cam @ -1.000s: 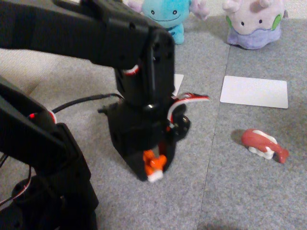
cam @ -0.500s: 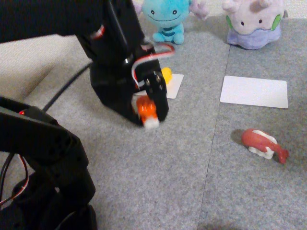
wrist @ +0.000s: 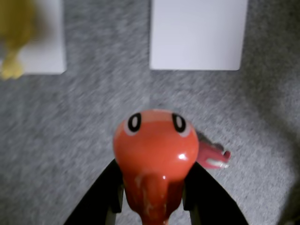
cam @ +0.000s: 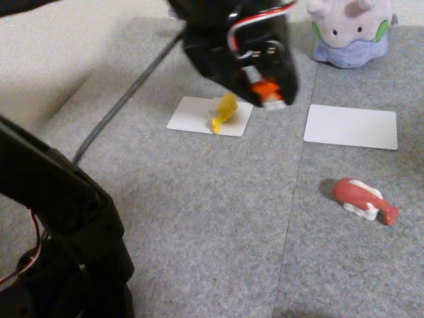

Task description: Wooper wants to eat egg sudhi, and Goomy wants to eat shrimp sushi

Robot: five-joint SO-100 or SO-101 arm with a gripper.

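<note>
In the fixed view my gripper (cam: 268,94) hangs above the carpet between the two white cards, shut on the orange shrimp sushi (cam: 266,89). The wrist view shows the shrimp sushi (wrist: 154,145) clamped between my black fingers (wrist: 112,190), its painted eyes facing the camera. The yellow egg sudhi (cam: 224,110) lies on the left white card (cam: 192,116); in the wrist view the egg sudhi (wrist: 14,37) sits blurred at the top left. Goomy (cam: 350,32) sits at the back right, behind the bare right card (cam: 351,126). Wooper is hidden behind my arm.
A longer pink-red toy sushi (cam: 364,199) lies on the grey carpet at the right, and the wrist view shows this pink-red sushi (wrist: 213,157) just behind the shrimp. My arm's black base (cam: 66,252) fills the lower left. A black cable (cam: 122,106) runs across the carpet.
My gripper has carried the shrimp sushi up off the near carpet and away to the right, from beside the left card to the gap between the two cards. The arm now covers Wooper.
</note>
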